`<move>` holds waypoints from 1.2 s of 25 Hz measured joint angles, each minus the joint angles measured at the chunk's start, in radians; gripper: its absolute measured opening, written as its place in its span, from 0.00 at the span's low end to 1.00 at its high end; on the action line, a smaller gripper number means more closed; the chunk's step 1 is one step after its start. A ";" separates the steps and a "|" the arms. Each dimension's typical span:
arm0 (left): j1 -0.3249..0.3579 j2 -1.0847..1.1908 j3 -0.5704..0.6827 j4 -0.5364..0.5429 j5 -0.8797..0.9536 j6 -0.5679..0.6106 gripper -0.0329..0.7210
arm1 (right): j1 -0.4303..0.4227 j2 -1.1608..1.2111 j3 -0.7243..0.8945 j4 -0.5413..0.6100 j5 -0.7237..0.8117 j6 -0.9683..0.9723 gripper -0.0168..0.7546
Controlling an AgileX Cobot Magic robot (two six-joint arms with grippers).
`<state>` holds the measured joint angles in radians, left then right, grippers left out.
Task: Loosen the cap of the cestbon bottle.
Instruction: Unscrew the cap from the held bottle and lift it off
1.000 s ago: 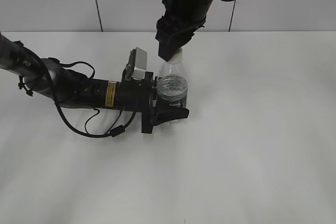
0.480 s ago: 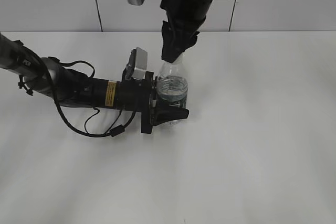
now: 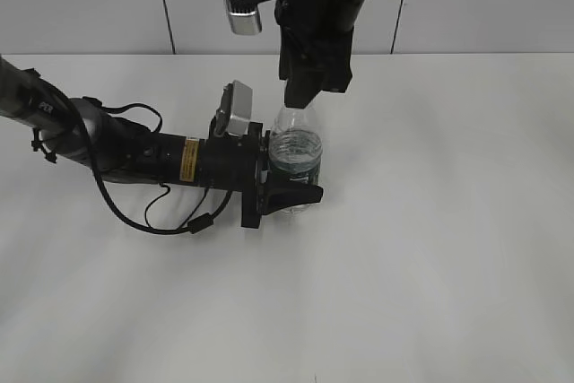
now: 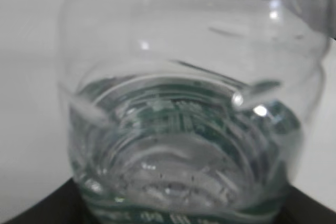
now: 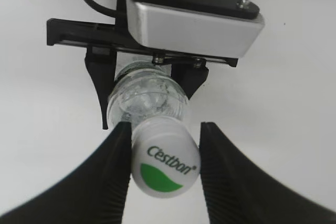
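The cestbon bottle [image 3: 294,154] stands upright mid-table, clear with a dark green label. My left gripper [image 3: 291,169] reaches in level from the left and is shut on its body at the label; the bottle [image 4: 184,129] fills the left wrist view. From above, my right gripper [image 3: 300,96] comes straight down on the bottle's top and hides the cap in the exterior view. In the right wrist view the white cap [image 5: 165,157], with a green mark and "Cestbon" lettering, sits between the two black fingers of the right gripper [image 5: 165,129], which are shut on its sides.
The white table [image 3: 448,221] spreads around the bottle. The left arm and its cables [image 3: 134,159] lie along the table to the left. A white wall with dark seams [image 3: 163,2] rises behind.
My right wrist has turned about the bottle's top, its camera housing swinging round above the cap. The bottle and the left gripper stayed where they were.
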<state>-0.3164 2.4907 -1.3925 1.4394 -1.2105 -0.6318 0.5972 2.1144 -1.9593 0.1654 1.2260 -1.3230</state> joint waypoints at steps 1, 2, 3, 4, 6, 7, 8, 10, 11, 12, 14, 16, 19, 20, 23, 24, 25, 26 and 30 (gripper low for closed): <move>0.000 0.000 0.000 0.000 0.000 0.000 0.59 | 0.000 0.000 0.000 0.000 0.000 -0.028 0.41; 0.000 0.000 0.000 0.000 0.000 0.000 0.59 | 0.000 0.000 0.000 0.000 0.001 -0.052 0.41; 0.000 0.000 0.000 0.000 0.000 0.000 0.59 | 0.000 0.000 0.000 0.000 0.001 -0.081 0.41; 0.000 0.000 0.000 0.000 0.000 0.000 0.59 | 0.000 0.000 0.000 -0.001 0.002 -0.111 0.41; 0.000 0.000 0.000 0.000 0.000 0.000 0.59 | 0.000 0.000 0.000 -0.001 0.003 -0.172 0.41; 0.000 0.000 0.000 0.000 0.000 0.000 0.59 | 0.000 0.000 0.000 -0.001 0.004 -0.204 0.41; 0.000 0.000 0.000 0.000 0.000 0.000 0.59 | 0.000 -0.001 0.000 -0.001 0.005 -0.229 0.41; 0.000 0.000 0.000 0.002 0.000 0.000 0.59 | 0.000 -0.001 0.000 -0.001 0.006 -0.285 0.41; 0.000 0.000 0.000 0.003 0.000 0.000 0.59 | 0.000 -0.001 0.000 -0.001 0.007 -0.313 0.41; 0.000 -0.001 0.000 0.005 0.000 0.000 0.59 | 0.000 -0.001 0.000 -0.001 0.008 -0.337 0.41; 0.000 -0.001 0.000 0.006 0.000 0.000 0.59 | 0.000 -0.001 0.000 -0.001 0.009 -0.390 0.41; 0.000 -0.001 0.000 0.006 0.000 -0.001 0.59 | 0.000 -0.001 0.000 -0.001 0.010 -0.416 0.41; 0.000 -0.001 0.000 0.007 0.000 -0.001 0.59 | 0.000 -0.001 0.000 -0.001 0.010 -0.425 0.41; 0.000 -0.001 0.000 0.007 0.000 -0.001 0.59 | 0.000 -0.001 0.000 -0.001 0.010 -0.425 0.41; 0.000 -0.001 0.000 0.008 0.000 -0.001 0.59 | 0.000 -0.001 0.000 -0.001 0.010 -0.414 0.41; 0.000 -0.001 0.000 0.010 -0.001 -0.001 0.59 | 0.000 -0.001 0.000 -0.001 0.010 -0.401 0.41; 0.000 -0.001 0.000 0.010 -0.001 -0.001 0.59 | 0.000 -0.001 0.000 -0.001 0.010 -0.390 0.41; 0.001 -0.001 0.000 0.013 -0.002 -0.001 0.59 | 0.000 -0.001 0.000 -0.001 0.010 -0.386 0.41; 0.001 -0.001 0.000 0.014 -0.003 -0.004 0.59 | 0.000 -0.002 0.000 -0.001 0.010 -0.373 0.43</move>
<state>-0.3154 2.4898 -1.3925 1.4538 -1.2133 -0.6360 0.5972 2.1122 -1.9593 0.1643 1.2360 -1.6965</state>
